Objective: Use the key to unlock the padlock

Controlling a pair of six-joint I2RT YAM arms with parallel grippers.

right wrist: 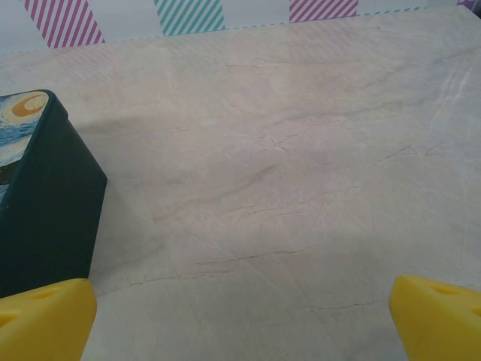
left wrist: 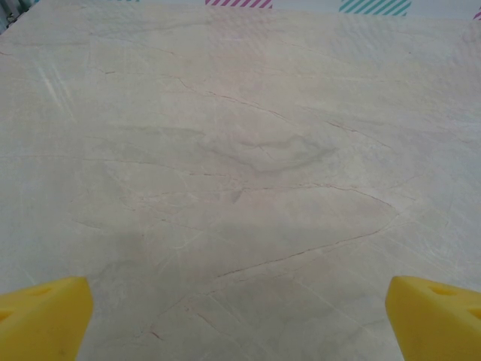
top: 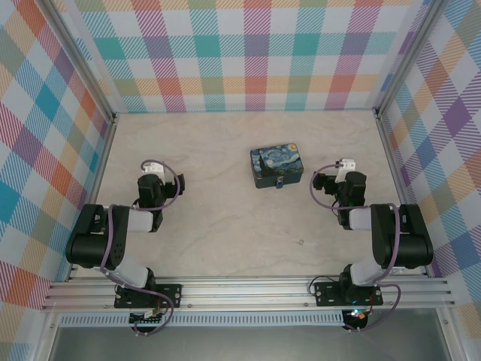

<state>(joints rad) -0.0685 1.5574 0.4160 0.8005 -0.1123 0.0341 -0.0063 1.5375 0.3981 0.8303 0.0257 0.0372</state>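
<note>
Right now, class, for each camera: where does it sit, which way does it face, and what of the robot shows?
Top external: above and behind the arms, looking down on the table, starry-night box, padlock and key; both arms, left gripper, right gripper.
Left wrist: low on the left arm, facing across tabletop to a plaid wall; yellow fingertips spread.
Right wrist: likewise on the right arm; the box's side at left, yellow fingertips spread.
Shared: box, top and right wrist.

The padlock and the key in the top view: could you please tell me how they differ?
The padlock sits against the near side of the painted box; the key lies alone on the bare table. The padlock looks larger and darker; the key is a pale speck. Both are tiny.
</note>
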